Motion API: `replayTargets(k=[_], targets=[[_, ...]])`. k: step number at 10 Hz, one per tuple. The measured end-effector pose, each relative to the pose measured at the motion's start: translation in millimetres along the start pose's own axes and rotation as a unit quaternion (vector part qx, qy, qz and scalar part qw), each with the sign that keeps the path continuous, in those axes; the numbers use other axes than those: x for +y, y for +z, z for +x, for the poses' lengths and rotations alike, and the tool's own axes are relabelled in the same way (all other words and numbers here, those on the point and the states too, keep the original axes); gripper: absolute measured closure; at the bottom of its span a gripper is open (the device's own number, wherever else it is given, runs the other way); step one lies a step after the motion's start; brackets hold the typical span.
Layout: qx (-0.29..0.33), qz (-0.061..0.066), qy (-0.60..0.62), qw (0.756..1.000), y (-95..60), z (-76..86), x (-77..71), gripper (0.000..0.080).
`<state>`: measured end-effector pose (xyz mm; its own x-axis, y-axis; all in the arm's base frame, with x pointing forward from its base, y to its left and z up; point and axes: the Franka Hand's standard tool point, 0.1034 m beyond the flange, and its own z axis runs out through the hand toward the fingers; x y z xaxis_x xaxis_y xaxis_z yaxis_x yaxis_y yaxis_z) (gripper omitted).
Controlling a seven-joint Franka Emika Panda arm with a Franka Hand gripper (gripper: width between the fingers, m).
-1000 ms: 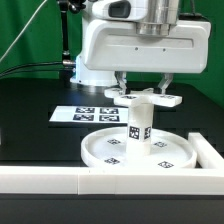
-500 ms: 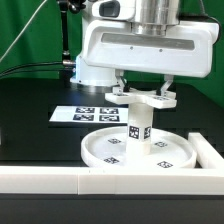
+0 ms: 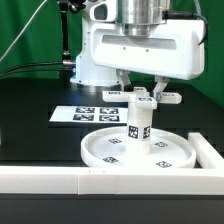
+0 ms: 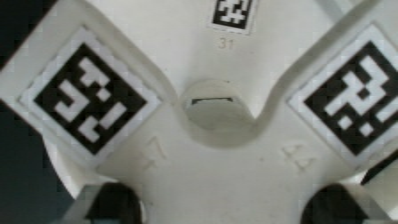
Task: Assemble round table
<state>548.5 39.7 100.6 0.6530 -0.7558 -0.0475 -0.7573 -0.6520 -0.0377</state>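
Observation:
The large round disc (image 3: 108,150) lies flat on the black table near the front. The short thick post (image 3: 139,127) stands upright on its middle. The flat cross-shaped piece (image 3: 147,97) lies level right at the post's top. My gripper (image 3: 144,90) is straight above, shut on the cross-shaped piece, with one finger on each side. In the wrist view the cross-shaped piece (image 4: 214,160) fills the picture, with tagged arms and the post showing in the notch between them. My dark fingertips (image 4: 118,203) press its two edges around the gripper (image 4: 231,205).
The marker board (image 3: 84,113) lies flat behind the disc toward the exterior view's left. The long white border wall (image 3: 60,181) runs along the front and turns back at the exterior view's right (image 3: 211,152). The arm's white base (image 3: 90,65) stands behind.
My gripper has turned about its vertical axis with the cross-shaped piece in it. The cross's arms now point differently above the post. The disc and the post have not moved.

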Motion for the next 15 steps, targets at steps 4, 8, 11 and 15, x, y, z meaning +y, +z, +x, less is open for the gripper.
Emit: replayTargets(k=[4, 8, 11, 15], targets=[[-0.004, 0.026, 0.205, 0.978, 0.0, 0.9, -1.1, 0.036], [-0.007, 0.038, 0.334, 0.942, -0.3, 2.2, -2.7, 0.036], [-0.008, 0.036, 0.338, 0.941, 0.0, 1.4, -2.8, 0.0203], [-0.03, 0.037, 0.307, 0.951, -30.3, -6.0, -9.4, 0.015]])
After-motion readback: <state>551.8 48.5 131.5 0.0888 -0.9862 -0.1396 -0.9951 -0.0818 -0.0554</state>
